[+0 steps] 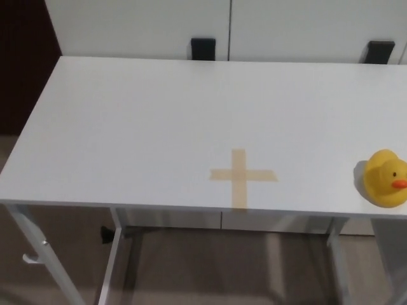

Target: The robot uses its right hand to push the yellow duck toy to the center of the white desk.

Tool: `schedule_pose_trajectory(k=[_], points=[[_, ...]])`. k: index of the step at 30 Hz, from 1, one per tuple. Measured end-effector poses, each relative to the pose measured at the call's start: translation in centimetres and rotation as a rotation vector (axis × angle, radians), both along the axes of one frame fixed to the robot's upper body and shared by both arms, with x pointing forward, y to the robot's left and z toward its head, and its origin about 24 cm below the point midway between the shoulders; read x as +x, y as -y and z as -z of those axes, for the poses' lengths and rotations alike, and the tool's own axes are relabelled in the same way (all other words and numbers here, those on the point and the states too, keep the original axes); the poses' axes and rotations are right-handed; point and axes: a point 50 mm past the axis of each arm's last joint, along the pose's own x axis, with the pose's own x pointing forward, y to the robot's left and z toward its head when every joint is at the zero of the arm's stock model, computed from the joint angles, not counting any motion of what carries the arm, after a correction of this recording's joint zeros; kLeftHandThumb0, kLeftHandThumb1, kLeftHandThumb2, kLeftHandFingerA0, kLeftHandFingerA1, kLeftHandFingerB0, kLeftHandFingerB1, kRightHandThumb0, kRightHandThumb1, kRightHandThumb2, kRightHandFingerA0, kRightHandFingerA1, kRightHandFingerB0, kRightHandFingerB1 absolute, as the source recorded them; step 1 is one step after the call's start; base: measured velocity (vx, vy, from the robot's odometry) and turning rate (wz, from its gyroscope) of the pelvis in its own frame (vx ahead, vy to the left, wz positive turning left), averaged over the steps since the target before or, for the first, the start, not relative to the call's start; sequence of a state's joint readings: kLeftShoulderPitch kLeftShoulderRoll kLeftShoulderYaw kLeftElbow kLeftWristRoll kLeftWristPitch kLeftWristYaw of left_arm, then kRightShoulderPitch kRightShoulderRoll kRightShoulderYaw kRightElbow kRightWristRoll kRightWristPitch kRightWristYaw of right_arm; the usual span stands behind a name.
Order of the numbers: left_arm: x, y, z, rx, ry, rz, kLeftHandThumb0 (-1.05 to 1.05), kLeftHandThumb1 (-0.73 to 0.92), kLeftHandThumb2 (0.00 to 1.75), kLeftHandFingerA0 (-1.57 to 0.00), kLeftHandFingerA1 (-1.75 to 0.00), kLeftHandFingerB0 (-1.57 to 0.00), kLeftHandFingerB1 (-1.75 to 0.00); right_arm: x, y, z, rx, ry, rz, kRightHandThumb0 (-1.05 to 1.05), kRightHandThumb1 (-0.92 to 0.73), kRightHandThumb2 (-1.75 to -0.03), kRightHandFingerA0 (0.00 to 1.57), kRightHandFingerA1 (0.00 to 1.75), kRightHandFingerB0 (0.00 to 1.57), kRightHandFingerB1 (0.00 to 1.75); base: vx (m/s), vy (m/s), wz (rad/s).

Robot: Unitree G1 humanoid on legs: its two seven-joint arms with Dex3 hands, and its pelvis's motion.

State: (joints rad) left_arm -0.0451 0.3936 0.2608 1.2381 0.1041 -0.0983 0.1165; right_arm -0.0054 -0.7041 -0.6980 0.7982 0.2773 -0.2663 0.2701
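The yellow duck toy (386, 178) is seen upright near the right end of the white worktop (140, 127), close to its front edge, with the orange beak turned toward the right. A tan tape cross (241, 176) is stuck on the worktop near the front edge, well apart from the duck on its left side. Neither hand is shown, so the state of the fingers cannot be told.

Duck toy (385, 178) sits on the desk (140, 127), far right, near the front edge. Tape cross (241, 176) lies left of it, well apart.
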Motion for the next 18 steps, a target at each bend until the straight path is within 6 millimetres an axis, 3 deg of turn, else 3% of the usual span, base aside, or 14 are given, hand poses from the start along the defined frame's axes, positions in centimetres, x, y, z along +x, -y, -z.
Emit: schedule_pose_trajectory(k=[1,5,6,7,8,9,10,11,12,14,17,18], points=[[-0.2,0.0,0.0,0.002,-0.004,-0.004,0.24,-0.10,1.75,-1.14,-1.21,-1.13,-1.17,1.2,-0.6,-0.7,-0.009,0.027,-0.044,-0.73,-0.80,-0.65,0.32,0.44,0.28,0.35,0.00,0.000,0.00],[-0.1,0.0,0.1,0.002,-0.002,-0.005,0.27,-0.10,1.75,-1.13,-1.22,-1.08,-1.20,5.9,-4.0,-1.6,0.006,0.101,-0.231,-0.75,-0.87,-0.67,0.28,0.40,0.28,0.32,0.00,0.000,0.00],[-0.2,0.0,0.1,0.001,-0.004,-0.009,0.30,0.10,1.75,-1.10,-1.22,-1.14,-1.23,6.7,-4.8,-1.5,0.007,0.096,-0.270,-0.72,-0.89,-0.67,0.27,0.38,0.28,0.34,0.00,0.000,0.00],[-0.3,0.0,0.1,0.000,-0.006,-0.011,0.30,0.10,1.75,-1.10,-1.22,-1.14,-1.23,7.1,-5.2,-1.5,0.006,0.091,-0.288,-0.72,-0.89,-0.67,0.27,0.38,0.28,0.34,0.00,0.000,0.00],[-0.5,0.0,0.2,-0.001,-0.011,-0.014,0.29,-0.07,1.75,-1.10,-1.23,-1.08,-1.18,8.0,-6.3,-1.4,0.004,0.083,-0.328,-0.71,-0.90,-0.67,0.27,0.38,0.28,0.35,0.00,0.000,0.00],[-0.5,0.0,0.2,-0.001,-0.011,-0.014,0.29,-0.07,1.75,-1.10,-1.23,-1.08,-1.18,8.0,-6.3,-1.4,0.004,0.083,-0.328,-0.71,-0.90,-0.67,0.27,0.38,0.28,0.35,0.00,0.000,0.00],[-0.5,0.0,0.2,-0.002,-0.012,-0.016,0.37,0.10,1.75,-1.07,-1.22,-1.17,-1.22,9.6,-8.2,-0.9,0.008,0.062,-0.396,-0.65,-0.91,-0.67,0.27,0.35,0.27,0.34,0.00,0.000,0.00],[-0.5,0.0,0.2,-0.003,-0.013,-0.016,0.37,0.10,1.75,-1.07,-1.22,-1.17,-1.22,10.3,-9.3,-0.5,0.009,0.045,-0.429,-0.65,-0.91,-0.67,0.27,0.35,0.27,0.34,0.00,0.000,0.00],[-0.6,0.0,0.3,-0.003,-0.015,-0.017,0.37,-0.07,1.75,-1.09,-1.21,-1.11,-1.16,10.9,-10.2,-0.3,0.009,0.033,-0.452,-0.67,-0.91,-0.68,0.29,0.34,0.26,0.34,0.00,0.000,0.00],[-0.7,0.0,0.3,-0.004,-0.017,-0.016,0.41,-0.09,1.75,-1.12,-1.19,-1.13,-1.15,11.4,-11.2,0.2,0.010,0.011,-0.474,-0.68,-0.92,-0.70,0.29,0.38,0.26,0.35,0.00,0.000,0.00],[-0.8,0.1,0.3,-0.004,-0.022,-0.014,0.41,-0.10,1.75,-1.11,-1.18,-1.12,-1.13,12.5,-13.0,1.6,0.019,-0.039,-0.499,-0.69,-0.92,-0.72,0.27,0.39,0.25,0.36,0.00,0.000,0.00],[-0.8,0.1,0.4,-0.004,-0.022,-0.014,0.39,0.04,1.75,-1.10,-1.17,-1.20,-1.17,12.6,-13.3,1.8,0.021,-0.046,-0.500,-0.70,-0.92,-0.71,0.27,0.40,0.26,0.36,0.00,0.000,0.00]])
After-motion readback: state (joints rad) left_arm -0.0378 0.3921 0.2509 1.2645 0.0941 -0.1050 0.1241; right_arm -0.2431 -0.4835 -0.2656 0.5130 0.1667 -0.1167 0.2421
